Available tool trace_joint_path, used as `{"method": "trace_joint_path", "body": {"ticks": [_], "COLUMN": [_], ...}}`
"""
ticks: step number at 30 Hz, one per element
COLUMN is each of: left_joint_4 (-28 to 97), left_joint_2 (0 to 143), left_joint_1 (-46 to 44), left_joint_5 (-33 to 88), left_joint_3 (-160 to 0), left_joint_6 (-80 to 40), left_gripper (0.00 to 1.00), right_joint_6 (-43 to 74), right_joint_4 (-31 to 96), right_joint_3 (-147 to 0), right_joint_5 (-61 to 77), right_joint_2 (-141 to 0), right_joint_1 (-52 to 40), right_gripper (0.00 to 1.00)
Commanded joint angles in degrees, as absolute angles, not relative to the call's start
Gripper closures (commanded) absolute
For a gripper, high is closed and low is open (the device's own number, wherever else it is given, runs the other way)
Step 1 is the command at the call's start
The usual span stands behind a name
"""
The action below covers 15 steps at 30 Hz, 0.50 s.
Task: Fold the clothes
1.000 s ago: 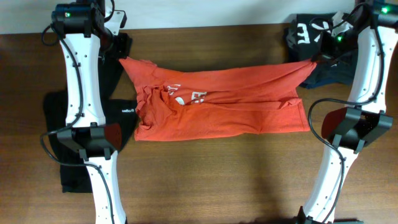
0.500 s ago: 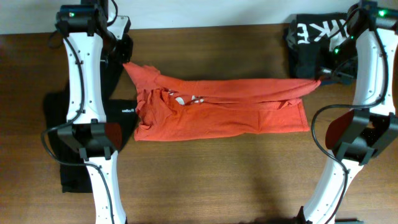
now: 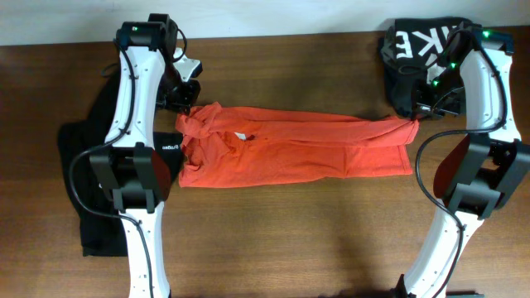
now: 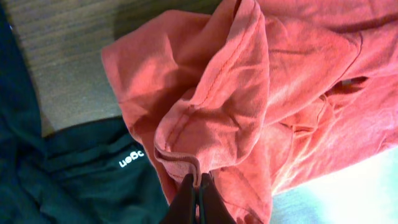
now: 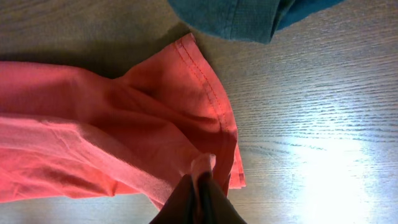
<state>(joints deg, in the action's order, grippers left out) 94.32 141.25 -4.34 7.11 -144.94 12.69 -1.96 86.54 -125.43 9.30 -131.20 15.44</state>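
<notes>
The orange-red T-shirt (image 3: 290, 149) lies across the middle of the table, folded over lengthwise into a long band. My left gripper (image 3: 184, 114) is shut on its left top edge; the left wrist view shows the fingers (image 4: 198, 186) pinching a hemmed fold of the shirt (image 4: 249, 93). My right gripper (image 3: 414, 121) is just starting to open at the shirt's right top corner; the right wrist view shows the fingers (image 5: 198, 183) at the orange cloth (image 5: 155, 106) just above the wood. A long black garment (image 3: 99, 174) with a small white logo lies under my left arm.
A dark garment with white lettering (image 3: 422, 45) is bunched at the back right, and its teal-looking edge (image 5: 249, 15) shows in the right wrist view. The black garment (image 4: 68, 174) lies beside the shirt's left end. Bare wood runs along the front (image 3: 290, 240).
Both grippers have carried the shirt's far edge toward the front. The raised fold has come down over the lower half, hiding most of the white print, and the shirt is now a narrower band.
</notes>
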Motion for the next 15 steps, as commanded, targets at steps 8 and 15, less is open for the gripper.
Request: {"method": "trace_joint_path", "body": {"ticks": [8, 15], "left_joint_4": [96.7, 96.7], "left_joint_2": [139.8, 133.6], "left_joint_1": [-5.4, -3.9], "left_joint_5": [7.8, 18.3], "left_joint_3": [-145.1, -151.1], "left_joint_6": [16.3, 16.3], "left_gripper": [0.25, 0.21], "right_joint_6": [-5.8, -5.8], "right_joint_4": [87.8, 93.4], "right_joint_3": [-125.1, -130.2], "right_joint_5": [13.3, 17.4], "right_joint_2": [-130.6, -129.7], "right_joint_1": [13.7, 12.4], "right_gripper": [0.43, 0.43]}}
